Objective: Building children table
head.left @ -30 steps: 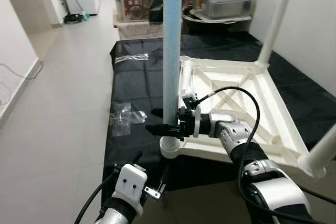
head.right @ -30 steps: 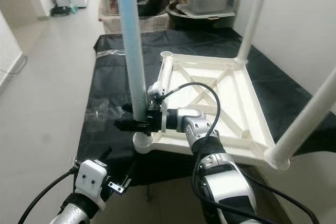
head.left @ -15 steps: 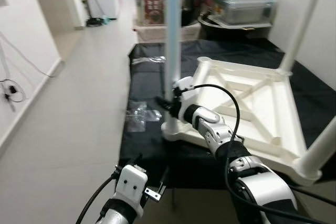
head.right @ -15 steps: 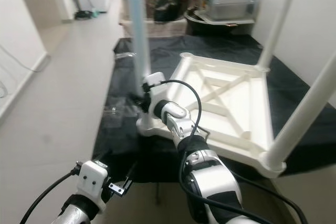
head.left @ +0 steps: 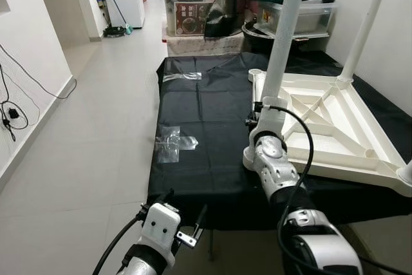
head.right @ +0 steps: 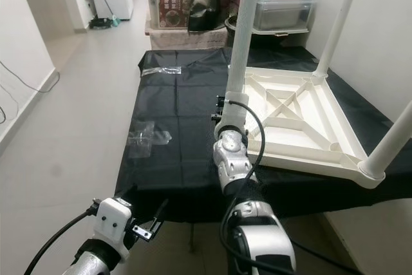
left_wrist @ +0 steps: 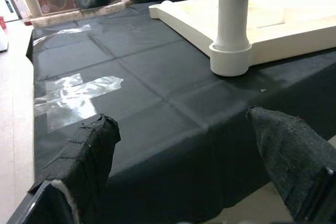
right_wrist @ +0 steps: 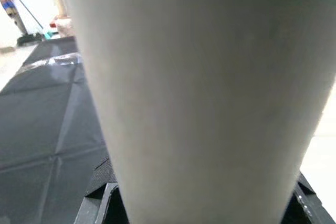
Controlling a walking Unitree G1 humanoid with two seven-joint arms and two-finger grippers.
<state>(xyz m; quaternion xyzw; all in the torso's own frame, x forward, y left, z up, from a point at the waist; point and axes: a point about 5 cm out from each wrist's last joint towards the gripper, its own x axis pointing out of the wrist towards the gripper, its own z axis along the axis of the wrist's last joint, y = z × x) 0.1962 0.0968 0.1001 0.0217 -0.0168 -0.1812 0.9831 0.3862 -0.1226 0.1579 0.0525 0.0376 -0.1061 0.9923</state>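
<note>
A white children's table top (head.left: 335, 140) lies upside down on a black sheet (head.left: 206, 114). Its legs stand up. My right gripper (head.left: 255, 113) is shut on the leg (head.left: 282, 37) at the near left corner, just above its socket (left_wrist: 231, 59). In the right wrist view that leg (right_wrist: 199, 93) sits between the black finger pads (right_wrist: 100, 195). Another leg (head.left: 364, 24) rises at the far corner, and a third leg (head.right: 391, 141) at the near right. My left gripper (left_wrist: 184, 156) hangs open and empty, low in front of the sheet's near edge.
Crumpled clear plastic (head.left: 171, 143) and a strip of tape (head.left: 182, 76) lie on the sheet. Storage boxes and tubs (head.left: 193, 4) crowd the back. A white wall runs along the right. Open tiled floor (head.left: 84, 133) lies to the left, with a cable (head.left: 13, 111) by the wall.
The table top has turned on the sheet as I moved its leg. My right gripper has stayed on the leg; its arm now reaches straight ahead instead of from the right.
</note>
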